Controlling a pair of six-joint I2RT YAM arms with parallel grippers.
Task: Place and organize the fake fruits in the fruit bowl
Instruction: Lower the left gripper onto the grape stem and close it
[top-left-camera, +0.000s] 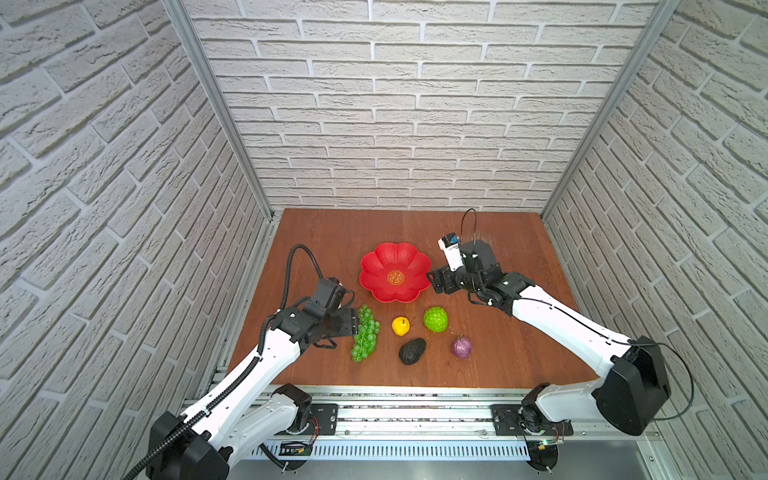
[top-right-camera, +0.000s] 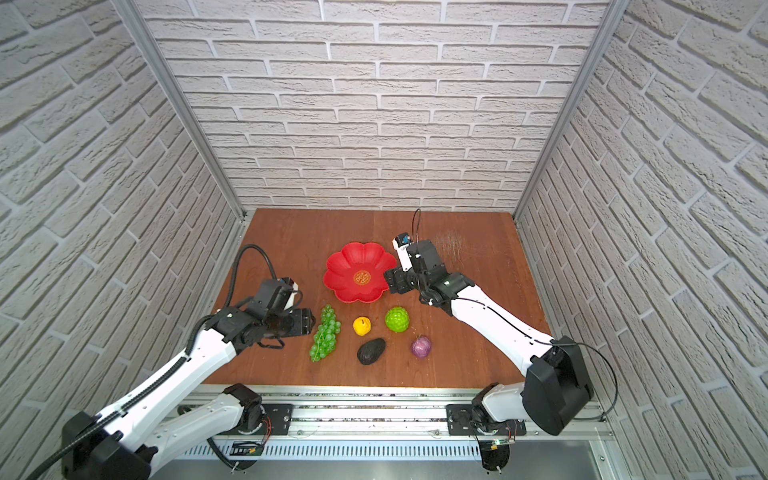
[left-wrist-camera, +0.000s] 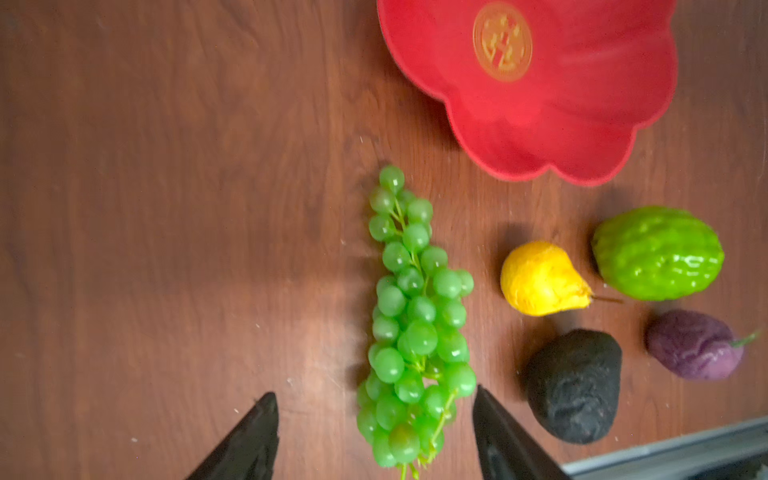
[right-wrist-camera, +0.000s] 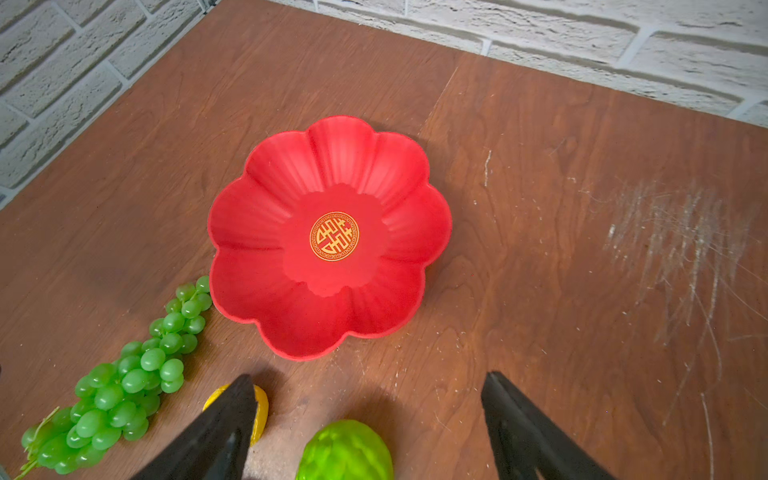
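Nothing placed yet: the fruit bowl (top-left-camera: 376, 266) sits empty mid-tabletop (top-left-camera: 519, 332), gold emblem fully showing in both top views. All five fake fruits lie on the wood on the near side of the bowl: grape bunch (top-left-camera: 365, 332) at left, its top end just beside the bowl rim; yellow fruit (top-left-camera: 400, 325) and bumpy green ball (top-left-camera: 435, 319) in the row nearest the bowl; dark avocado (top-left-camera: 412, 350) and purple bulb (top-left-camera: 462, 347) closer to the front edge, none touching each other. Left fingers (left-wrist-camera: 249, 440) are spread wide and straddle the stem end of the grapes, one close against the bunch and one with a clear gap, gripping nothing. Right fingers (right-wrist-camera: 216, 436) are also apart and empty, hovering by the bowl's right rim, above the green ball and yellow fruit. Judged stage: very start, first pick on the grapes looks imminent. Left to do: all five pieces into the bowl, then tidy the arrangement.
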